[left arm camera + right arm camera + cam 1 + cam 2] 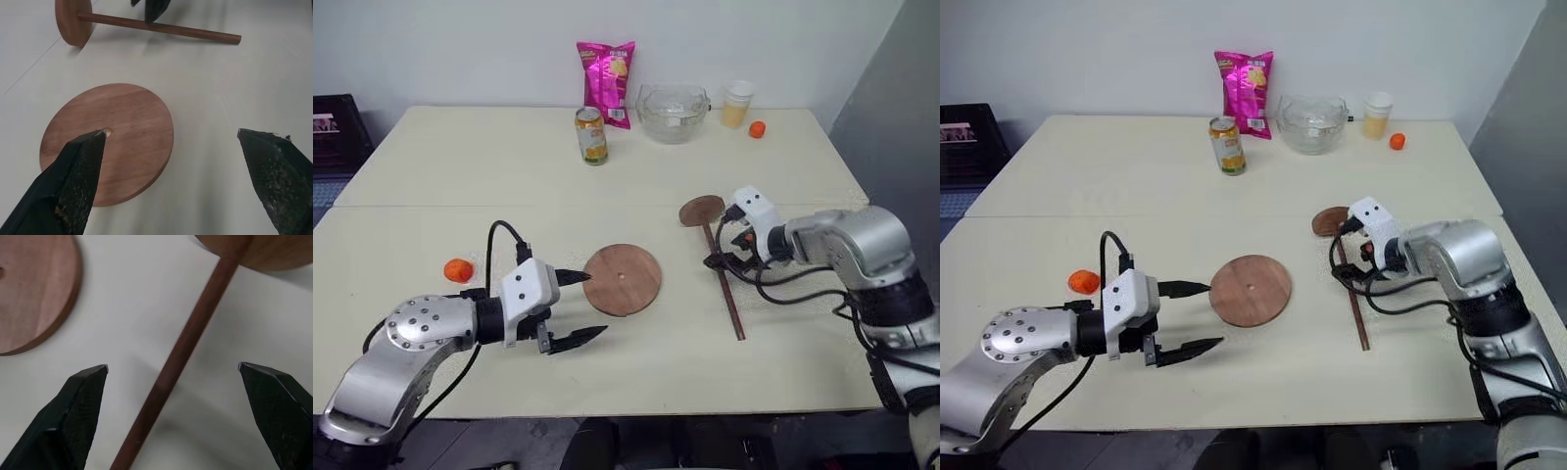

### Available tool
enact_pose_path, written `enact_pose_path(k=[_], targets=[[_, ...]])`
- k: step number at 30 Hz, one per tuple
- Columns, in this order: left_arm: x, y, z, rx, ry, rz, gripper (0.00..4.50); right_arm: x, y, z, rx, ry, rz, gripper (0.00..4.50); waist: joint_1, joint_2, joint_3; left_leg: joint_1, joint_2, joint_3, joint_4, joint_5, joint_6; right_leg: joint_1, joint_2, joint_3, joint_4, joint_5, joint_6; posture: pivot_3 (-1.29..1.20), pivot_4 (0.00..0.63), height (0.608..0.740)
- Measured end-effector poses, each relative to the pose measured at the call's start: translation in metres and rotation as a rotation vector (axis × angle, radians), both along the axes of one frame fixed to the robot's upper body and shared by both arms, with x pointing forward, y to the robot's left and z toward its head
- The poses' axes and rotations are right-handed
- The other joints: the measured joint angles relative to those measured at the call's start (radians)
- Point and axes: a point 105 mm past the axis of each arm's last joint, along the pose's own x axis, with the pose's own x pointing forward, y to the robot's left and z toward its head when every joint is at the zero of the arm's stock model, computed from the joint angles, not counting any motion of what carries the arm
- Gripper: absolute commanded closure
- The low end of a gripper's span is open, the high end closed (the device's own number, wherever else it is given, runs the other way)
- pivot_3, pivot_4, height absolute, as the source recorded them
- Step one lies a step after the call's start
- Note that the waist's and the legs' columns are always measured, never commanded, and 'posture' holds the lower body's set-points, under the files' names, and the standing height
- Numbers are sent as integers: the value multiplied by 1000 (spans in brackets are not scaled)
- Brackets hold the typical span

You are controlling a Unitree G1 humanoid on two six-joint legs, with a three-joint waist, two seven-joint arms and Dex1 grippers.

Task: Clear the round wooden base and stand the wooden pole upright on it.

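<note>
The wooden pole (726,286) lies flat on the bench (509,166), disc end away from the robot, its long axis crossing between the wide, empty jaws of the nearer right gripper (173,377) poised probably just above it, while the left gripper (570,311), wide too, waits beside the bare round wooden base (623,279).

The tabletop (440,196) is pale cream. The base (623,280) is reddish-brown with visible grain; the pole (725,291) is darker brown, its disc reddish-brown. Both pincers, left (576,308) and right (722,260), have black fingers. The bag (606,82) is bright pink, the can (591,135) yellow-orange and green, the ball (458,270) orange, the bowl (673,113) clear.
</note>
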Motion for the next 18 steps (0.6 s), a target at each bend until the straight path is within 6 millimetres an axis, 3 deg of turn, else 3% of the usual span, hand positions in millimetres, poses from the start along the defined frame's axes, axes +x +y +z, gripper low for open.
enact_pose_path(k=[3,13,18], targets=[[0,-2,-1,3,-15,-9,12,9,7,-3,-8,60,-41,0,-1,0,0,-2,0,0,0,0,0,-2,0,0,0,0,0,0,150,740],[0,-9,-6,4,-30,-22,12,22,-2,-19,-86,164,-134,0,2,0,0,-7,0,-1,2,0,0,-5,-1,-1,0,0,0,0,150,740],[0,-17,-10,-2,-33,-27,0,26,-2,-19,-96,184,-169,1042,1,0,0,-7,0,-1,3,0,0,-5,0,-1,0,1,0,0,150,740]])
